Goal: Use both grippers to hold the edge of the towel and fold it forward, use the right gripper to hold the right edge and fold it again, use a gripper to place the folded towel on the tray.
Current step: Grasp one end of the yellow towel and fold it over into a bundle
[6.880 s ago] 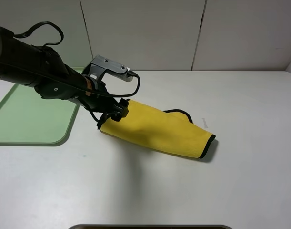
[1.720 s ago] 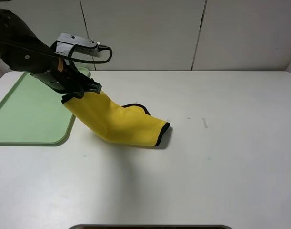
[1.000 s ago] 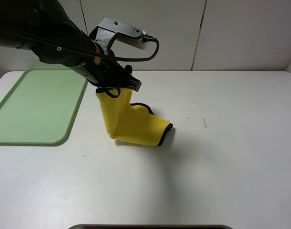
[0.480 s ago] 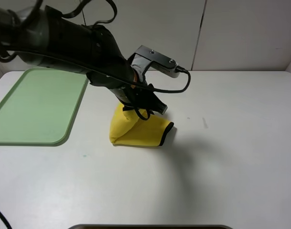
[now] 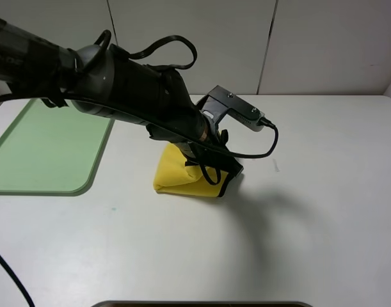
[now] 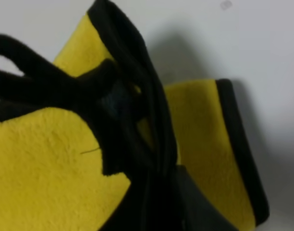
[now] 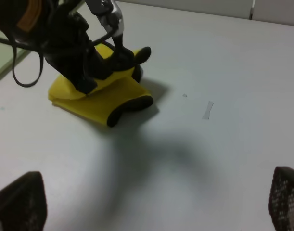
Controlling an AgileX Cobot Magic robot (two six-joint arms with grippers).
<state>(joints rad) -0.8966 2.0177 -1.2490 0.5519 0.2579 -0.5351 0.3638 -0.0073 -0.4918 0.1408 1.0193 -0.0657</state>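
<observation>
Towel (image 5: 181, 182): yellow, doubled into a bunched heap on counter (image 5: 323, 204), right of tray (image 5: 35, 160), not on it. Left tool (image 5: 214, 167): clamped on black piped edge. Right tool (image 7: 151, 204): spread wide, empty, well apart. Step: probably second fold. Next: lay edge flat, let go, then carry to tray.

Towel (image 5: 177, 180) right of tray (image 5: 47, 153)

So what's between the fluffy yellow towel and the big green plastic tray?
Nothing sits there. In the high view, only bare white table lies between the folded yellow microfibre towel and the pale-green plastic tray.
</observation>
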